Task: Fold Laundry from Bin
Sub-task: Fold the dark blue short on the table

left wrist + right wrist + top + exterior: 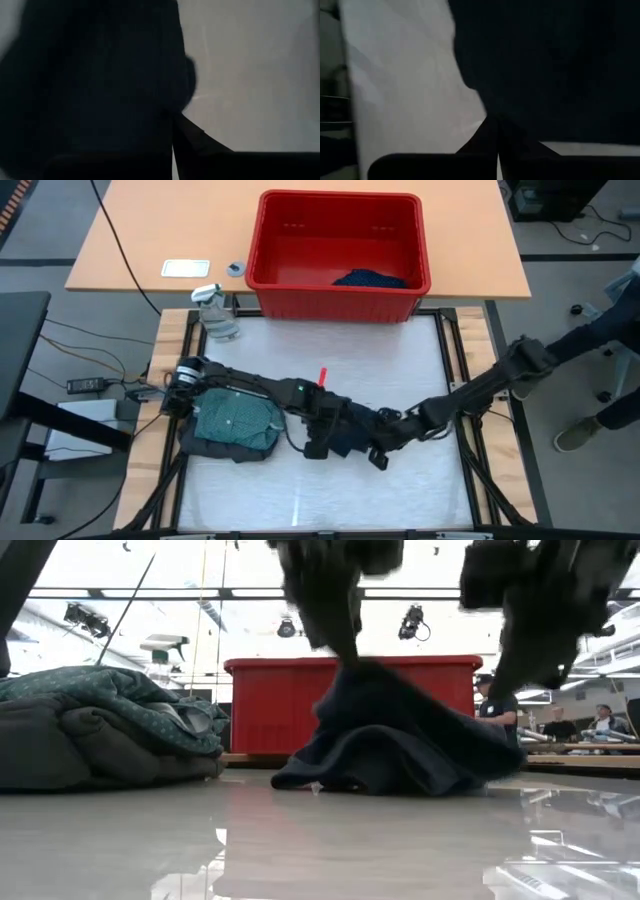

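High view: left gripper and right gripper both clamping navy garment, bunched between them, each equally near; bin lying beyond.

Low view: garment draping beneath both, bin behind.

Wrist views: dark cloth filling frames.

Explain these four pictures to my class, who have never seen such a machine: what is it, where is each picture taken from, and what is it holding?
It is a robot with two dark arms at a table. One picture looks straight down, one looks level across the tabletop, and two come from cameras on the wrists. The left tool and the right tool are both shut on a navy garment at the table's middle, pinching it from either side. Beside it lies a stack: a teal-green dotted T-shirt on a dark grey piece. The red bin behind holds one more dark blue garment.
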`<move>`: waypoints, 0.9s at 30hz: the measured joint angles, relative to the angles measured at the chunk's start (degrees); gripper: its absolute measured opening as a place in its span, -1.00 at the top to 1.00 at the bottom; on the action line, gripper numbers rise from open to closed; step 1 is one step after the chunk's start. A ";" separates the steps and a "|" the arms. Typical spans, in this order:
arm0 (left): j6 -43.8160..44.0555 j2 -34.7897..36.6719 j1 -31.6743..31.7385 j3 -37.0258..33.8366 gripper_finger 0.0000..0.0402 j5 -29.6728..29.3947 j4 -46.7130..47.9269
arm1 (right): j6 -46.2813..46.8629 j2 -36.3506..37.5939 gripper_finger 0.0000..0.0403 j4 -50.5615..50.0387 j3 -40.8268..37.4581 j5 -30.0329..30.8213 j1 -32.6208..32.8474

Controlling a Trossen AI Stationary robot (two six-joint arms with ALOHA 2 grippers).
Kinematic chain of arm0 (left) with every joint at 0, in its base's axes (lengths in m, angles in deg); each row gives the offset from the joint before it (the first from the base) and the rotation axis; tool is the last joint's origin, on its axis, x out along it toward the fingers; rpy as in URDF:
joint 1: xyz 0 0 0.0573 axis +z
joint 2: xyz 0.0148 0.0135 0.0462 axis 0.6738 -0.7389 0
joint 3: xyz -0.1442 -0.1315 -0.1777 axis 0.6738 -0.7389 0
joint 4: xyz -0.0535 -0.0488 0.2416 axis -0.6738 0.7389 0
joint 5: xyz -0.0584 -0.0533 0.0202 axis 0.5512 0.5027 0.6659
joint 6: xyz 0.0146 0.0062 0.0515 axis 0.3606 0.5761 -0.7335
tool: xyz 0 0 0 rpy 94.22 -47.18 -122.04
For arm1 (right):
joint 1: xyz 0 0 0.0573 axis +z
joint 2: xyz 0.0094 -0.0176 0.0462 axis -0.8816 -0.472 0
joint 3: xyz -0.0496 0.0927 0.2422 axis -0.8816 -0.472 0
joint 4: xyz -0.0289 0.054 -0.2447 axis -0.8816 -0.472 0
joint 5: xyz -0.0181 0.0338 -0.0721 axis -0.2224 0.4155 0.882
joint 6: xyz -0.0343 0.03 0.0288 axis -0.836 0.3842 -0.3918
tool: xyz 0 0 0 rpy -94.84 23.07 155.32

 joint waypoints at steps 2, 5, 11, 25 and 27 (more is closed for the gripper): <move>0.14 2.16 0.00 1.27 0.99 0.19 -0.59 | -0.05 4.10 0.98 -0.50 0.03 0.26 0.09; 0.30 4.41 0.03 2.86 0.99 0.16 -1.98 | -1.52 7.87 0.94 -0.19 0.04 0.58 -0.11; 2.83 5.10 1.05 7.68 1.00 -0.12 -1.93 | -4.55 10.22 0.69 -0.11 0.04 5.55 -0.11; 6.02 5.34 2.49 29.80 1.00 16.26 -2.17 | 4.01 25.54 0.49 3.41 0.04 -2.51 1.85; 6.00 5.34 3.22 31.11 1.00 14.67 -0.23 | 4.71 27.13 0.50 2.85 0.04 0.78 2.22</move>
